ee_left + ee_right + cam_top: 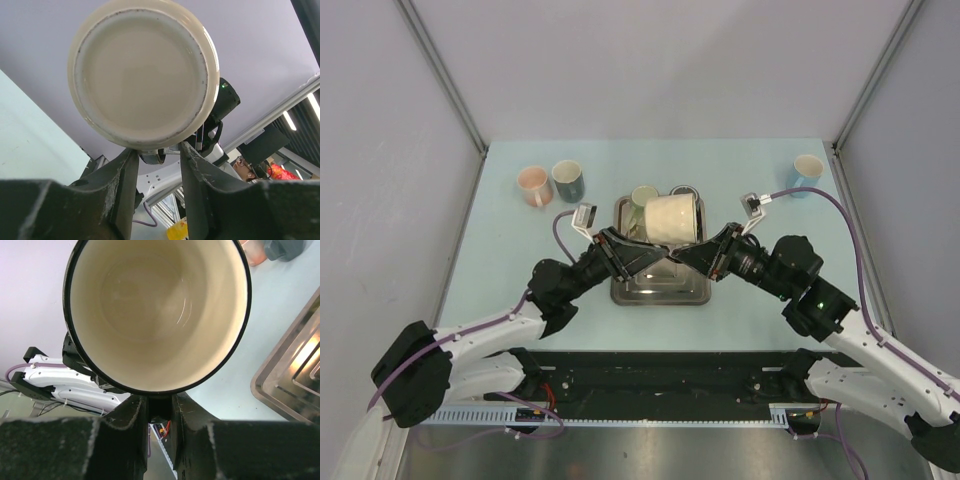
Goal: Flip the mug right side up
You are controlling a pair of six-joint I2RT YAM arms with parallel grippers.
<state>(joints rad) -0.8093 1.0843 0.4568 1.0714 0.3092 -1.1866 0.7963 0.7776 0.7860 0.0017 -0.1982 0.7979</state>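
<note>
Cream ceramic mug point(672, 219) lies on its side in the air above the steel tray point(660, 290). Left end effector point(157, 155) opens around its handle; right end effector point(159, 407) pinches the handle.

Six mugs: cream point(672, 219), green point(643, 197), pink point(533, 184), grey point(567, 180), blue point(806, 171), dark; one tray point(660, 288)

No legible text or labels anywhere.

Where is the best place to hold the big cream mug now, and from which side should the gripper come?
The cream mug lies sideways above the metal tray, mouth toward the right arm. Its handle is probably best: the right gripper comes from the open end, jaws astride the handle.
</note>
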